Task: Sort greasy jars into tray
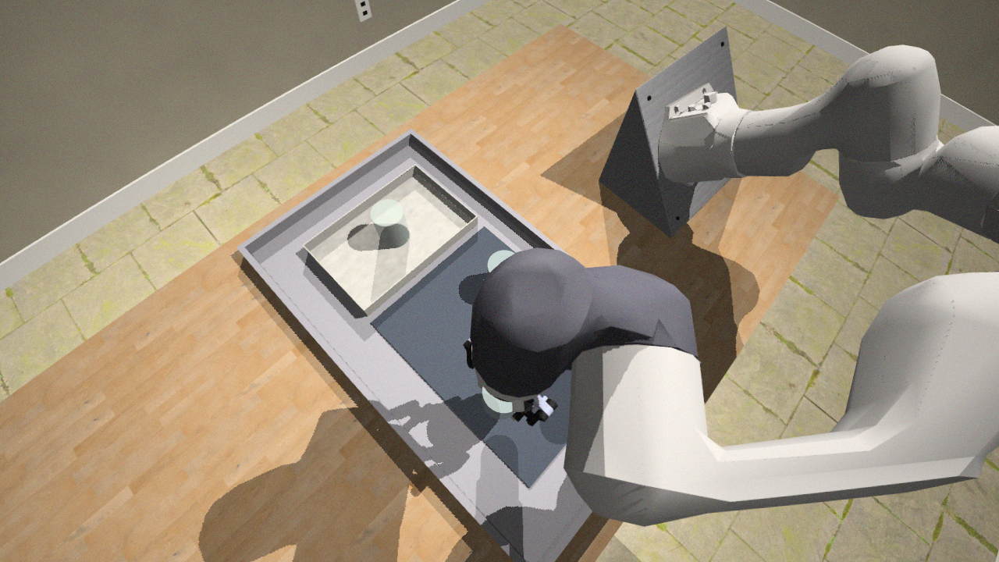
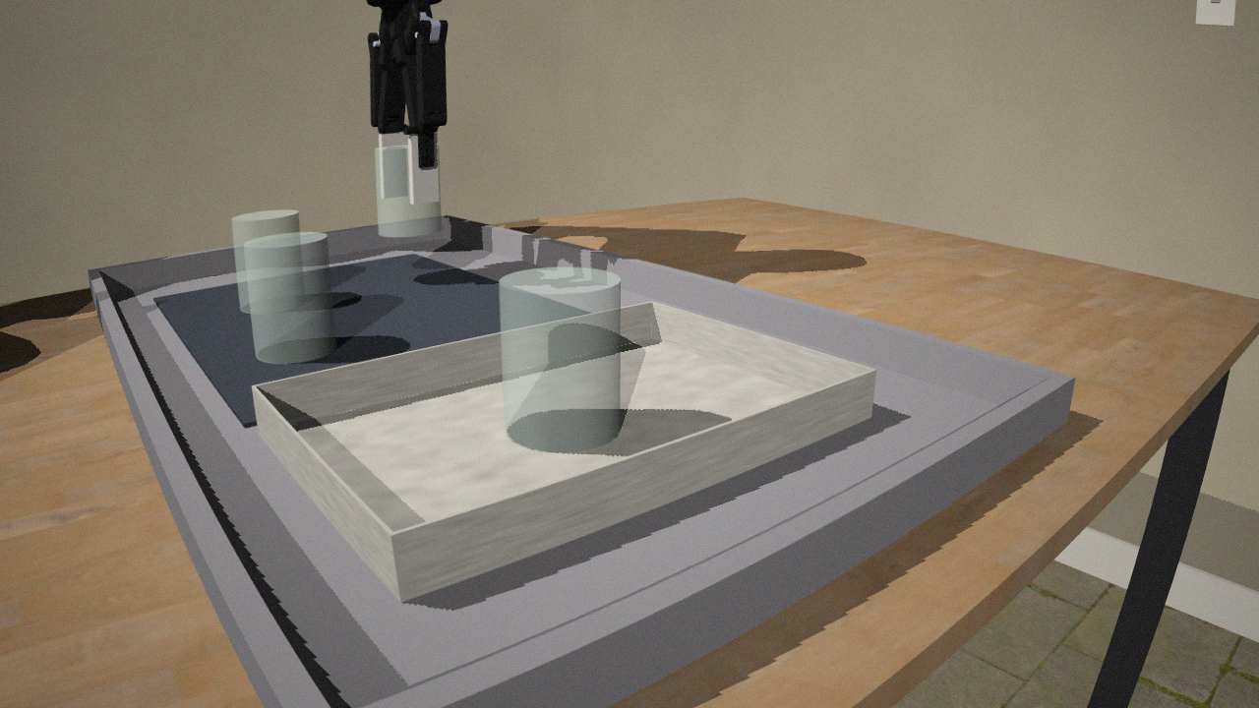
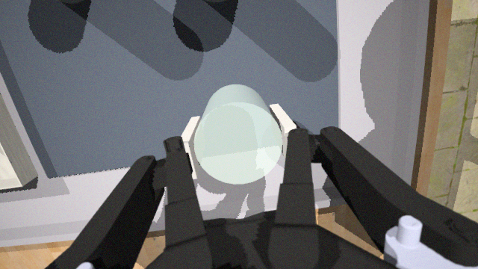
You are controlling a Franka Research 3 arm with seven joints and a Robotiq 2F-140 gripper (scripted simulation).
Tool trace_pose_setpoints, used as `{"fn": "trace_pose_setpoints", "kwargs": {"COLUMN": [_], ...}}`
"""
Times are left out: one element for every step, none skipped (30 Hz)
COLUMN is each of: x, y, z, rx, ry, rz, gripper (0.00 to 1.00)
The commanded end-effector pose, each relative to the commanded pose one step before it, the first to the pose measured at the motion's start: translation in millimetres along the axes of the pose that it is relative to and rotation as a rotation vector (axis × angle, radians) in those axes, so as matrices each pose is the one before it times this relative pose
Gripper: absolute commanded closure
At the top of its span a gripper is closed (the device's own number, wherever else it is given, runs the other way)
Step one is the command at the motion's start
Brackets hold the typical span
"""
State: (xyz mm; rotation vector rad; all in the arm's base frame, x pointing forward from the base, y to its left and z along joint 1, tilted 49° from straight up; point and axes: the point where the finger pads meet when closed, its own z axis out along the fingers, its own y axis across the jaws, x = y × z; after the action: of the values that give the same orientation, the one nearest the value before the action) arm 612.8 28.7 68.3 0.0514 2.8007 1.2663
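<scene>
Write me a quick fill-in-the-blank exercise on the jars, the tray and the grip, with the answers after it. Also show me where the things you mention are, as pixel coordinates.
1. The number of jars inside the tray [image 1: 421, 266] [image 2: 633, 480] [image 3: 19, 164] is ____.
2. The gripper [image 1: 499, 402] [image 2: 409, 169] [image 3: 237, 124] is ____ (open / closed) on the held jar [image 1: 494, 401] [image 2: 402, 217] [image 3: 237, 149].
3. The held jar's lower end is ____ (raised off / resting on) the mat [image 1: 419, 328] [image 2: 440, 317] [image 3: 112, 112].
4. The number of jars standing on the mat is ____.

Missing words: one; closed; raised off; two.
</scene>
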Motion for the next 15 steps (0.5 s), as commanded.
{"fn": "trace_pose_setpoints", "kwargs": {"x": [0.95, 0.00, 0.00, 0.00, 0.00, 0.00, 0.00, 0.00, 0.00, 0.00, 0.00, 0.00, 0.00, 0.00, 0.00], "y": [1.18, 0.00, 0.00, 0.00, 0.00, 0.00, 0.00, 0.00, 0.00, 0.00, 0.00, 0.00, 0.00, 0.00, 0.00], "z": [-7.26, -2.66, -2.66, -2.66, -2.66, -2.66, -2.66, -2.66, -2.66, -2.66, -2.66, -2.66, -2.66, -2.66, -2.66], "rx": [-0.00329, 0.00000, 0.00000, 0.00000, 0.00000, 0.00000, 0.00000, 0.00000, 0.00000, 0.00000, 0.00000, 0.00000, 0.00000, 0.00000, 0.00000], "ry": [0.00433, 0.00000, 0.00000, 0.00000, 0.00000, 0.00000, 0.00000, 0.00000, 0.00000, 0.00000, 0.00000, 0.00000, 0.00000, 0.00000, 0.00000], "rz": [0.00630, 0.00000, 0.00000, 0.00000, 0.00000, 0.00000, 0.00000, 0.00000, 0.00000, 0.00000, 0.00000, 0.00000, 0.00000, 0.00000, 0.00000], "gripper": [1.00, 1.00, 1.00, 1.00, 1.00, 1.00, 1.00, 1.00, 1.00, 1.00, 1.00, 1.00, 1.00, 1.00, 1.00]}}
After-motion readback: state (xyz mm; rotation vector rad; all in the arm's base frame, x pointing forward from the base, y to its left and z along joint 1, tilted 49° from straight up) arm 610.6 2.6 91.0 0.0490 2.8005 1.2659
